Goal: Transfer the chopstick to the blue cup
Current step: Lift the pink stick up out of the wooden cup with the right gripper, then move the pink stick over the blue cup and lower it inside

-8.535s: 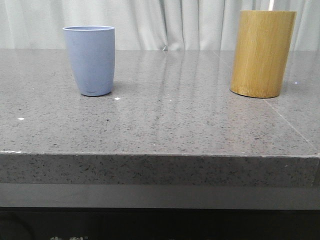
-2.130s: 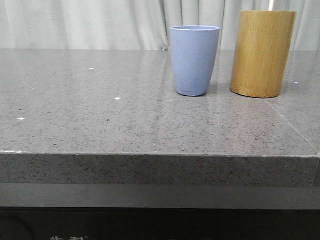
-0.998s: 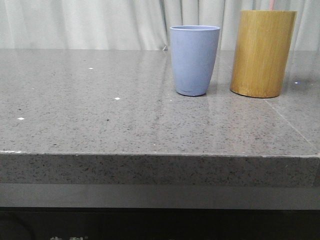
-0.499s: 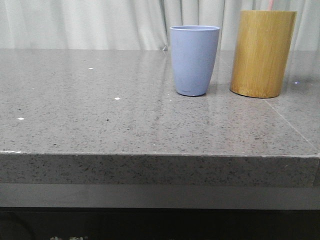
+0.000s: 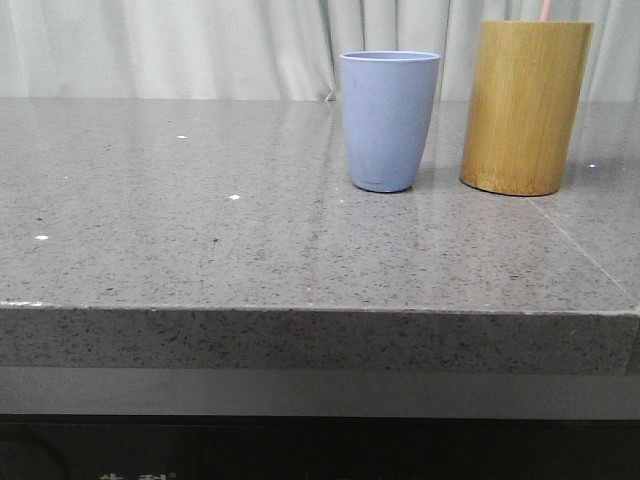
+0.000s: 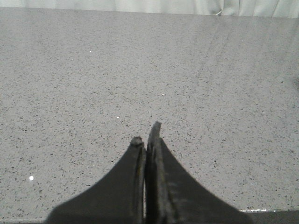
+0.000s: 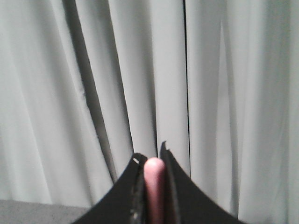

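Observation:
The blue cup [image 5: 389, 120] stands upright on the grey stone table, just left of a tan bamboo cylinder [image 5: 526, 107]. A pale pink chopstick [image 5: 545, 9] shows as a short tip above the cylinder's rim at the top edge of the front view. In the right wrist view my right gripper [image 7: 153, 161] is shut on the pink chopstick [image 7: 154, 186], with white curtain behind it. In the left wrist view my left gripper [image 6: 147, 135] is shut and empty over bare table. Neither gripper shows in the front view.
The grey speckled stone table [image 5: 200, 220] runs wide to the left of the cup, with its front edge near the camera. White curtains [image 5: 200, 45] hang behind the table.
The blue cup went from the table's left to beside the bamboo cylinder 8.5 to 2.1 s ago. Over the last second the tip above the cylinder shifted slightly right, and the shadow right of the cylinder faded.

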`<state>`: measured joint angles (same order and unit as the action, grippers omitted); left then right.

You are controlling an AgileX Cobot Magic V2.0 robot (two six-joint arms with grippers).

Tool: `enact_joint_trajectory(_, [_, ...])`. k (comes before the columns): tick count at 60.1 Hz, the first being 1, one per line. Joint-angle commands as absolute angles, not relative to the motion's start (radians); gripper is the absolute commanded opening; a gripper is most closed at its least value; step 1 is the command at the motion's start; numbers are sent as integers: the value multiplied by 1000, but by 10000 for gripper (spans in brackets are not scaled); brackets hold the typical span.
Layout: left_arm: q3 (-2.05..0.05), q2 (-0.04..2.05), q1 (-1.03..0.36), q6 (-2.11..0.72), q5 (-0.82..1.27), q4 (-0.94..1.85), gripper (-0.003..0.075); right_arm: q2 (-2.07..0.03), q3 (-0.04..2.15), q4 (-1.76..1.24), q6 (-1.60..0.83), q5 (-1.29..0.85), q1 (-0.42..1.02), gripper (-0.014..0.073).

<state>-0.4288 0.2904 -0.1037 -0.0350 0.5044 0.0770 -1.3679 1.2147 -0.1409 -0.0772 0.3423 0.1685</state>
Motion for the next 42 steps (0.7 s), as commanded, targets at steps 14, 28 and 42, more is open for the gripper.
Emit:
enact_joint_trajectory(14, [-455,297,-110,-34,425,89,-19,-1244,1269,-32,-80,464,243,15])
enact_joint_trajectory(28, [-455,297,-110,-34,425,89,-19,-1318,1313,-32,-80,453,384,15])
enact_joint_trajectory(42, [-455,297,-110,-34,425,89,-19,-1425,1312,-33,-80,453,435,15])
